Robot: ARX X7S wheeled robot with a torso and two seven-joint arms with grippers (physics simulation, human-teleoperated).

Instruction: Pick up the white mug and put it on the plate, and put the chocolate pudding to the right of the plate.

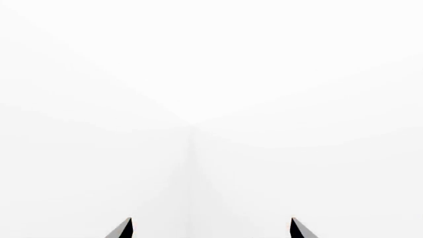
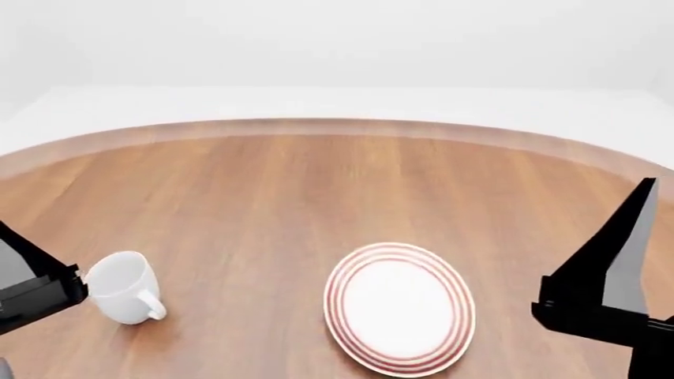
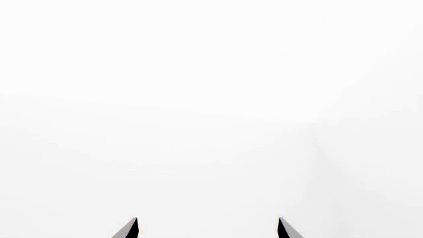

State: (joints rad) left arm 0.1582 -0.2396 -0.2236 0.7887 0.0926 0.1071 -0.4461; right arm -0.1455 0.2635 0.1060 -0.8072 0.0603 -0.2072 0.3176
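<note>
The white mug [image 2: 125, 287] is seen on the table [image 2: 316, 189], left of the plate [image 2: 400, 306] — within the left gripper's [image 1: 210, 228] reach. Both grippers — left and right gripper [image 3: 207, 228] — are spread, empty. No chocolate pudding is visible.

One white mug [image 2: 121, 286], one plate [image 2: 400, 307], one wooden table [image 2: 316, 189], two grippers: left [image 2: 31, 288], right [image 2: 616, 292].
</note>
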